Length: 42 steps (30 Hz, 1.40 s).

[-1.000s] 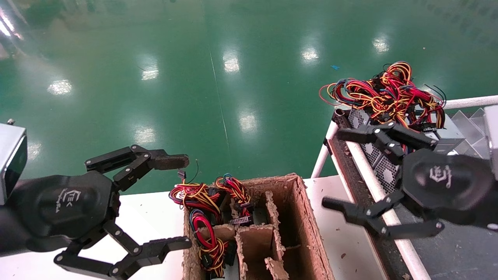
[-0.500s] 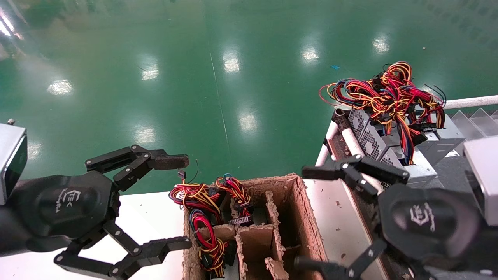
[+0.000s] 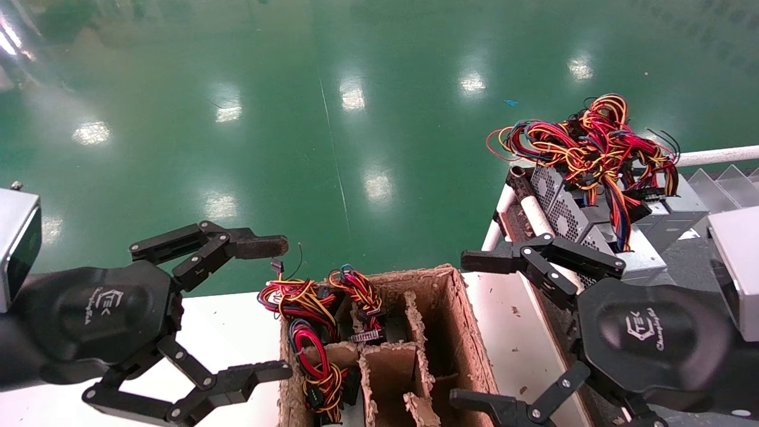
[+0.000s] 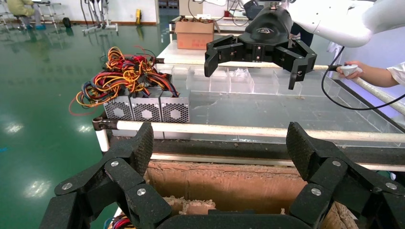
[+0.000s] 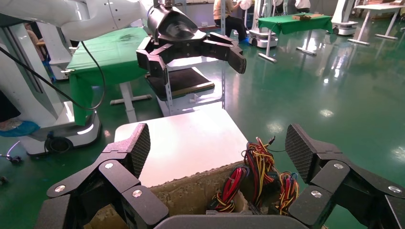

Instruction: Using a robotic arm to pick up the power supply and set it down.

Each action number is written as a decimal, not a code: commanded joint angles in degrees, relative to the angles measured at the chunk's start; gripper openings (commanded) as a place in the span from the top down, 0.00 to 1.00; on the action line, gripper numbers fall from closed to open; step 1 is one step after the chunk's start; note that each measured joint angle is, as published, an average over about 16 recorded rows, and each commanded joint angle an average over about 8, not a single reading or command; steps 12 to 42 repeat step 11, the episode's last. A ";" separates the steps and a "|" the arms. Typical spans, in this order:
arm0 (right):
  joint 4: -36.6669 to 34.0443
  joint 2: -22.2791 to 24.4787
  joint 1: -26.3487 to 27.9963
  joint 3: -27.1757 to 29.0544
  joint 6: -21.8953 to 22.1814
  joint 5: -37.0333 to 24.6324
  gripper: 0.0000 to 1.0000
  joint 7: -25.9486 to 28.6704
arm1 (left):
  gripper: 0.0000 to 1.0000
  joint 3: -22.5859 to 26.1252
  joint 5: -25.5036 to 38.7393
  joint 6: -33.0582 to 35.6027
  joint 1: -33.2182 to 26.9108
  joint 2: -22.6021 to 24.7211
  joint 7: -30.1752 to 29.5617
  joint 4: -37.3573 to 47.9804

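Observation:
Three grey power supplies (image 3: 563, 210) with honeycomb grilles stand side by side at the far end of the right-hand rack, their red, yellow, black and blue wires (image 3: 593, 142) heaped on top. The left wrist view shows their grilles (image 4: 145, 109). My right gripper (image 3: 471, 331) hovers open and empty between the rack and the cardboard box (image 3: 459, 308), apart from the power supplies. My left gripper (image 3: 264, 309) hangs open and empty left of the box. Each wrist view shows its own jaws spread wide over the box wall (image 4: 224, 183), with nothing between them.
The divided cardboard box holds more wire bundles (image 3: 314, 332) in its left cells; the right wrist view shows them too (image 5: 258, 167). It stands on a white table (image 3: 237, 320). A white rail (image 3: 536, 216) edges the rack. A person's hand (image 4: 363, 71) is behind the rack.
My right gripper has moved from over the rack's power supplies leftward and nearer, to beside the cardboard box, still open and empty. The left arm has not moved.

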 commanded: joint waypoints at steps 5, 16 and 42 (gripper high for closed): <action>-0.16 0.04 0.05 0.07 0.08 -0.14 0.00 -0.09 | 0.00 0.00 0.00 0.00 0.00 0.00 0.00 0.00; -0.23 0.05 0.07 0.10 0.12 -0.20 0.00 -0.12 | 0.00 0.00 0.00 0.00 0.00 0.00 0.00 0.00; -0.23 0.05 0.07 0.10 0.12 -0.20 0.00 -0.12 | 0.00 0.00 0.00 0.00 0.00 0.00 0.00 0.00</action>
